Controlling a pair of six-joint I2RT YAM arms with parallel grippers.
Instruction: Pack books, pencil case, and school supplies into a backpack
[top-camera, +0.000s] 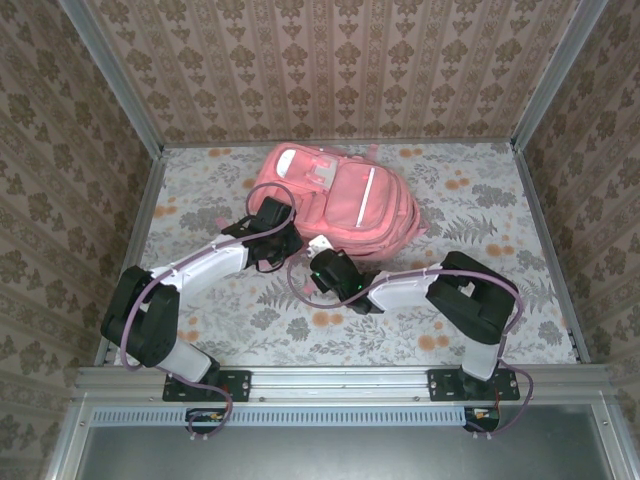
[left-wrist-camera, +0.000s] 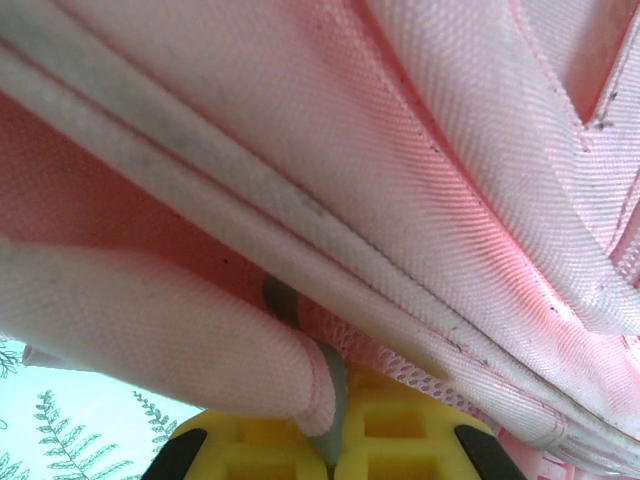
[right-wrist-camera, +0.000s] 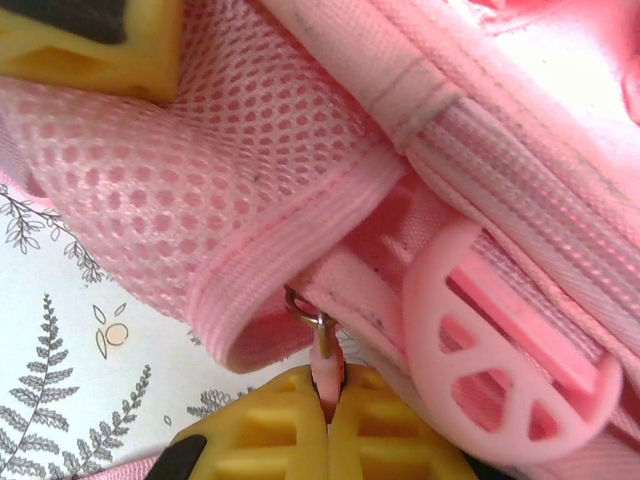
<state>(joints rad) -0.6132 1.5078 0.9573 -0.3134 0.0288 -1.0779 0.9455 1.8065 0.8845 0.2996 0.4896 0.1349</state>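
Backpack (top-camera: 335, 195) is laid flat at the far middle of the table (top-camera: 480, 200). Left gripper (left-wrist-camera: 335, 450) is clamped shut on a grey-trimmed fabric fold (left-wrist-camera: 325, 385) at the bag's near-left edge. Right gripper (right-wrist-camera: 328, 425) is closed on the thin zipper pull (right-wrist-camera: 324, 350), just beside a pink plastic disc (right-wrist-camera: 510, 370). Risks, as judged: the pull is pinched only at its tip and may be lost under load; the mesh flap (right-wrist-camera: 200, 170) may be snagged in the zipper; the bag may be dragged if the left hold fails.
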